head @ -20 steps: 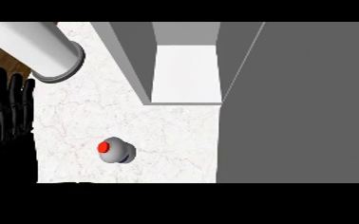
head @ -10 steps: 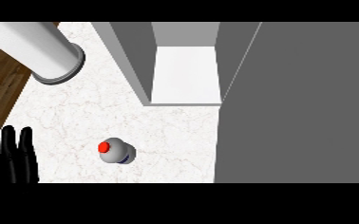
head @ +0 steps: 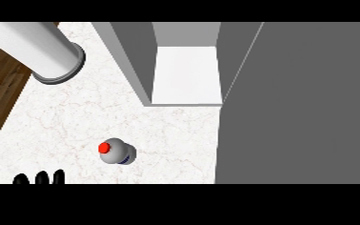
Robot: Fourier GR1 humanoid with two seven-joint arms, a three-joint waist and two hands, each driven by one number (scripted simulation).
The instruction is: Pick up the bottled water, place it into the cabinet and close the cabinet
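Presently the task stands at its first step: the pick-up has not begun. The bottled water (head: 116,152) stands upright on the table (head: 70,109) at about 7 o'clock in the head view, red cap uppermost, untouched and apart from everything round it. The cabinet (head: 186,71) lies at 12 o'clock with its white shelf exposed; the broad grey door (head: 295,105) at 3 o'clock is judged to be swung open. Of the left hand (head: 38,178) only black fingertips show, at the lower edge near 7 o'clock, pointing up and straight. They hold nothing and touch nothing; the bottle is near them, at roughly 2 o'clock from them, but apart. The right hand is not in view. Judgement: the next move calls for a hand to come to the bottle and curl round its body below the cap, keeping it upright, before carrying it toward 12 o'clock onto the shelf. Shutting the door comes last.
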